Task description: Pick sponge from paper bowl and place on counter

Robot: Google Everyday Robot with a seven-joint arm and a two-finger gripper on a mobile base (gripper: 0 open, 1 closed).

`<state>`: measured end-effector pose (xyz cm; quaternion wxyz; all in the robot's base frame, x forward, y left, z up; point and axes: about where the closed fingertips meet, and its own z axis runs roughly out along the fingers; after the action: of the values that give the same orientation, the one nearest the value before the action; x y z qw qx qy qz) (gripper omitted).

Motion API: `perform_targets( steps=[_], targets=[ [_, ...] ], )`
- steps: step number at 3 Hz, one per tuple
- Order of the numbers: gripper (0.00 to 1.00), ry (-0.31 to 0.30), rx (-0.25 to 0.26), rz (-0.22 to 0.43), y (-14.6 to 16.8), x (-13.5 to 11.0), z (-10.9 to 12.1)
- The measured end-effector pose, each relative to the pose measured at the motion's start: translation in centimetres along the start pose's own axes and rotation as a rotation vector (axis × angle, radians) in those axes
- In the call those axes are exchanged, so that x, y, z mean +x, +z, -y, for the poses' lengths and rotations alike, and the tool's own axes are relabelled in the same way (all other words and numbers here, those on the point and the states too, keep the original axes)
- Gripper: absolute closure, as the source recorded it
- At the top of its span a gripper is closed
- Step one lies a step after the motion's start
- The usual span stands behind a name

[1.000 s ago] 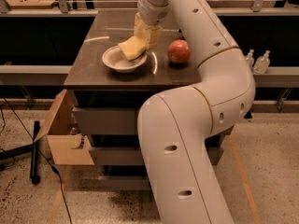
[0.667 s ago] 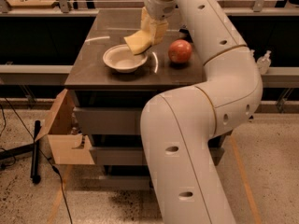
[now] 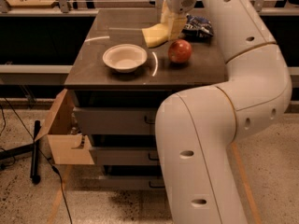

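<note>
One empty paper bowl (image 3: pixel 124 57) sits nearest on the tabletop (image 3: pixel 88 70), a red apple (image 3: pixel 180 51) to its right. Beyond, between them, your gripper (image 3: pixel 171 26) hangs above the surface, jaws clamped on the sponge (image 3: pixel 154 35), its long axis slanting down-left from them. Set it down clear of both.

The gripper (image 3: pixel 169 28), above the desk (image 3: pixel 196 71) near the apple (image 3: pixel 180 51), pinches a sponge (image 3: pixel 154 35) that looks soft and matt. The desk top is smooth and dark with a faint sheen (light streaks show on it). The bowl (image 3: pixel 124 57) is matt white paper, the apple glossy, the arm (image 3: pixel 210 125) smooth pale plastic.
</note>
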<state>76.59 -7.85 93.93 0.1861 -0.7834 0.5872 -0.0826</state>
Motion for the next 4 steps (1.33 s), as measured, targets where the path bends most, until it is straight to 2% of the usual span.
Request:
perform_targets(
  steps=[1,2,3,4],
  targets=[
    [1.0,0.108,0.023,0.018,-3.4,1.6,-1.3],
    [1.0,0.223,0.018,0.021,-5.7,3.1,-3.0],
    [1.0,0.363,-0.028,0.022,-6.6,5.1,-5.9],
    [1.0,0.511,-0.08,0.036,-7.2,7.1,-9.7]
  ],
)
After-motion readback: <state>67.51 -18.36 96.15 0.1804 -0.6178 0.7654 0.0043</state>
